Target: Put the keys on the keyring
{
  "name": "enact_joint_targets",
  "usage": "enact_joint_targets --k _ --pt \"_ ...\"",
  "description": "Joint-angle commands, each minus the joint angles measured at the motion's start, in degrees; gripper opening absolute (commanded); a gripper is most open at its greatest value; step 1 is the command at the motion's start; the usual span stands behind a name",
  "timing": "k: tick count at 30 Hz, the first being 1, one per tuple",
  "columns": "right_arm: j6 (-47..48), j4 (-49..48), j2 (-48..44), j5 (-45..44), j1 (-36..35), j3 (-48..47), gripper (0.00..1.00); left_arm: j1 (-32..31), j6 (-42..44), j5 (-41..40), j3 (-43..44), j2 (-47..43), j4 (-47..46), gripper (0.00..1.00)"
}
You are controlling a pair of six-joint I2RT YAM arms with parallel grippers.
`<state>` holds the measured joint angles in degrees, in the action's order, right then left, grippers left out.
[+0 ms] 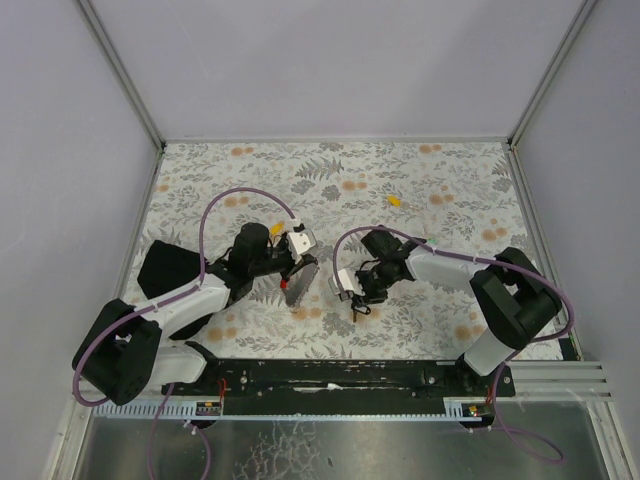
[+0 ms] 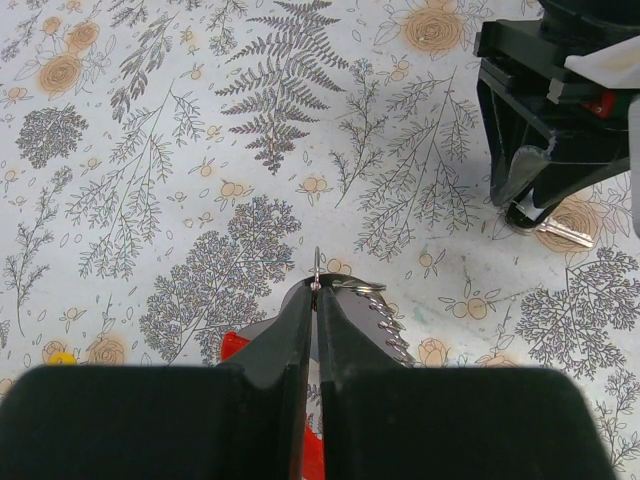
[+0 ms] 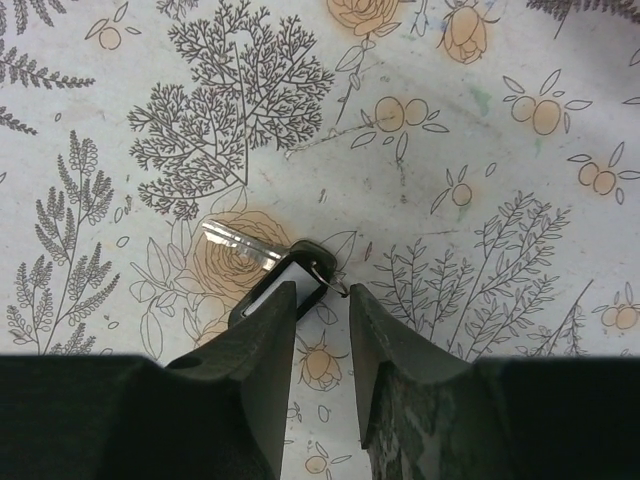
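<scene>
My right gripper [image 3: 322,300] is released. Its jaws stand a little apart with patterned cloth showing between them, and they grip nothing. The black-headed key [image 3: 283,286] lies flat on the tablecloth [image 3: 480,120] in the lower middle of the right wrist view. Its plastic head touches the tip of the finger on the frame's left, its silver blade points to the upper left, and its small wire loop pokes into the gap between my jaws.

I judge the key very light, stiff and thin. It lies so flat that the blade offers no edge, and the metal would likely slip. The thicker plastic head looks the better place to pinch, across its sides.

My left gripper [image 2: 317,300] is clenched on the keyring [image 2: 236,346]. A fine wire end stands out of the closed tips at the centre of the left wrist view, a short chain [image 2: 388,322] trails to the right, and the red part shows at lower left. The keyring seems rigid but liable to swivel in the pinch.

In the top view a yellow-headed key [image 1: 395,200] lies well apart, toward the upper middle.
</scene>
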<state>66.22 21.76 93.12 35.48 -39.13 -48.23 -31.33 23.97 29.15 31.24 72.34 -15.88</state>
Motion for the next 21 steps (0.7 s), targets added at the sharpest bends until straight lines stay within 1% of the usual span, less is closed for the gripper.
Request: enact_joint_targets --k 1,5,7,10,13,15,16,18,21 --pt "2.5 1.47 0.38 0.66 -0.55 -2.76 0.33 0.48 -0.5 0.56 -0.22 -0.68 -4.34 0.0" --pt "2.45 0.82 0.31 1.61 -0.59 -2.57 0.31 0.48 -0.41 0.88 -0.22 -0.58 -4.27 0.0" --pt "2.3 0.57 0.4 2.09 -0.59 -2.68 0.28 0.46 -0.38 0.99 -0.21 -0.65 -4.23 0.0" --pt "2.17 1.07 0.71 2.42 -0.59 -3.17 0.21 0.48 -0.35 1.29 -0.22 -0.7 -4.17 0.0" --pt "1.45 1.18 0.68 2.71 -0.59 -3.43 0.1 0.49 -0.3 1.48 -0.21 -0.7 -4.08 0.0" --pt "-0.2 1.37 0.55 2.03 -0.59 -3.99 0.03 0.49 -0.32 1.46 -0.18 -0.7 -4.0 0.0" --pt "-1.25 1.54 0.5 1.25 -0.59 -4.19 0.01 0.46 -0.28 1.54 -0.21 -0.65 -3.99 0.0" --pt "-4.66 1.26 -0.36 -0.1 -0.59 -4.34 0.0 0.44 -0.31 1.61 -0.13 -0.64 -4.0 0.0" --pt "-12.99 -1.1 -2.74 -3.12 -0.55 -3.22 0.0 0.46 -0.32 1.92 -0.13 -0.59 -3.91 0.0"
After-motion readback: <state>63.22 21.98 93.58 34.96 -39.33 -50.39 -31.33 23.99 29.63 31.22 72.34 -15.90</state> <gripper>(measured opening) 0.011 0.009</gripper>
